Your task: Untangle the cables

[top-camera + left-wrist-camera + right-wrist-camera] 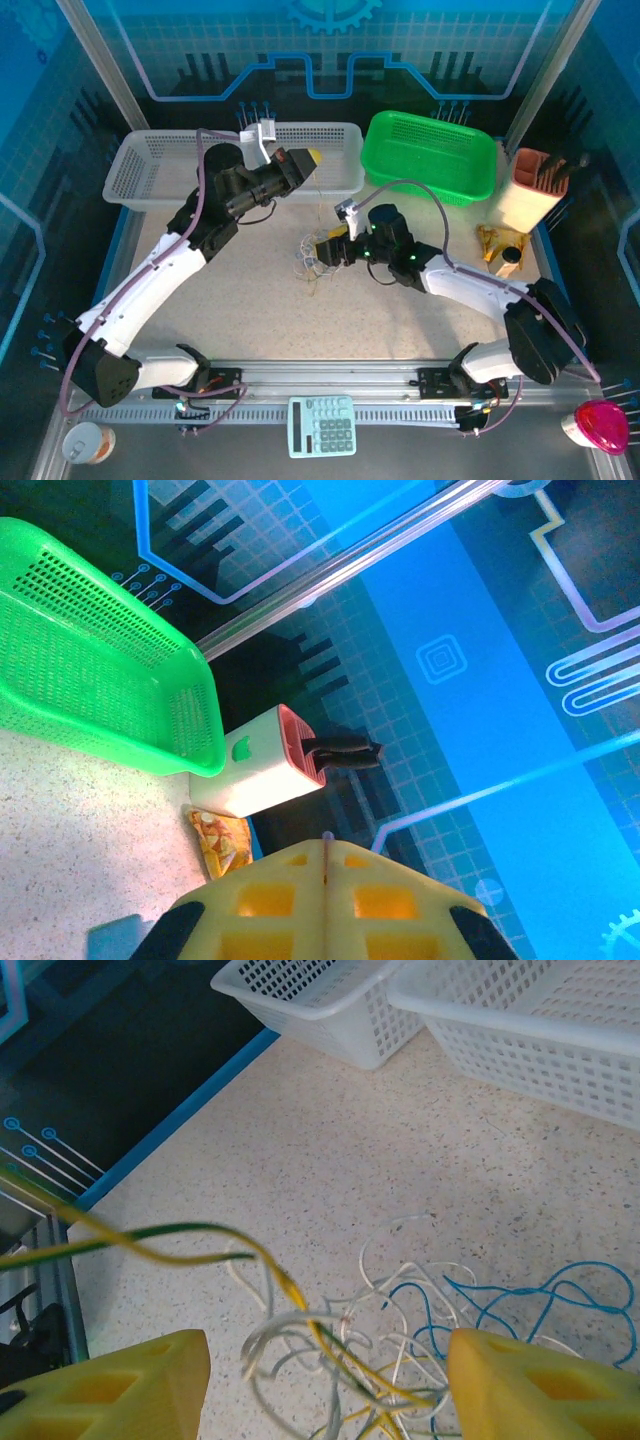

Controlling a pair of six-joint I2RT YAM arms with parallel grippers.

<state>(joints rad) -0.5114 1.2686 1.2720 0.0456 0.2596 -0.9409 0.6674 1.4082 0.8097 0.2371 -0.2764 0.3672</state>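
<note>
The cables (308, 262) lie in a loose tangle on the speckled table, mid-table. In the right wrist view the cables (400, 1310) are white, blue and yellow loops on the surface. One yellow-green cable (200, 1235) lifts off the pile toward the left edge. My right gripper (330, 1390) is open, its yellow fingers (130, 1385) held well above the tangle; from above, the right gripper (325, 250) sits at the pile's right side. My left gripper (310, 158) is raised over the white basket, shut, and a thin pale cable end (327, 836) pokes out of the left gripper's (326, 865) seam.
A white basket (140, 170) stands at the back left and a green basket (430, 150) at the back right. A beige holder with dark tools (535, 190) and a snack packet (500, 245) are at the right. A calculator (322, 425) lies on the near rail.
</note>
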